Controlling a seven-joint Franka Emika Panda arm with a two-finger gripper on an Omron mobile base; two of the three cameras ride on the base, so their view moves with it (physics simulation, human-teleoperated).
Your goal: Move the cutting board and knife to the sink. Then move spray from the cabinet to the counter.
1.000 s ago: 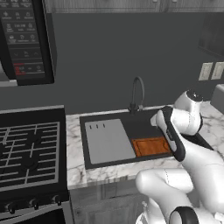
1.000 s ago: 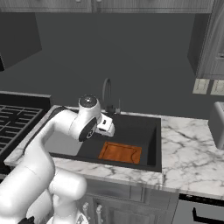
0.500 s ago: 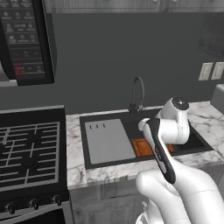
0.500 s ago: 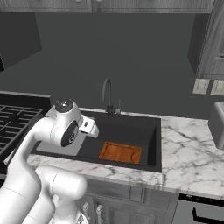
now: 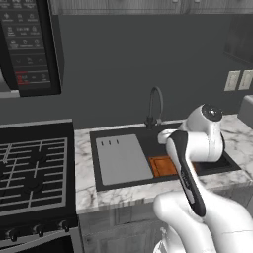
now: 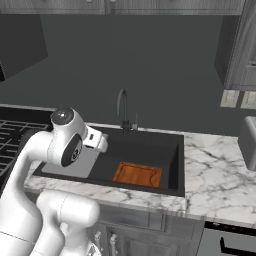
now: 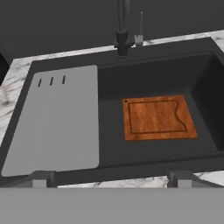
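The orange-brown cutting board (image 7: 158,117) lies flat on the floor of the dark sink (image 7: 205,83), in its right half, and also shows in the right base view (image 6: 137,174). My arm hides part of the board (image 5: 160,166) in the left base view. My gripper (image 7: 111,179) hovers high over the sink's front rim, open, with nothing between its fingertips (image 7: 43,178). The knife and the spray are out of view. White marble counter (image 6: 220,170) surrounds the sink. A grey wood-grain wall cabinet (image 6: 242,45) hangs at the upper right.
A light grey panel (image 7: 54,118) covers the sink's left half, and the gooseneck faucet (image 6: 122,107) rises behind the basin. The black grated stove (image 5: 32,168) sits to the left under a microwave (image 5: 29,47). A grey appliance (image 6: 248,142) stands on the right counter.
My arm has pulled up and back from the board and swung toward the sink's left side. The cutting board has stayed in the basin. The gripper has remained open.
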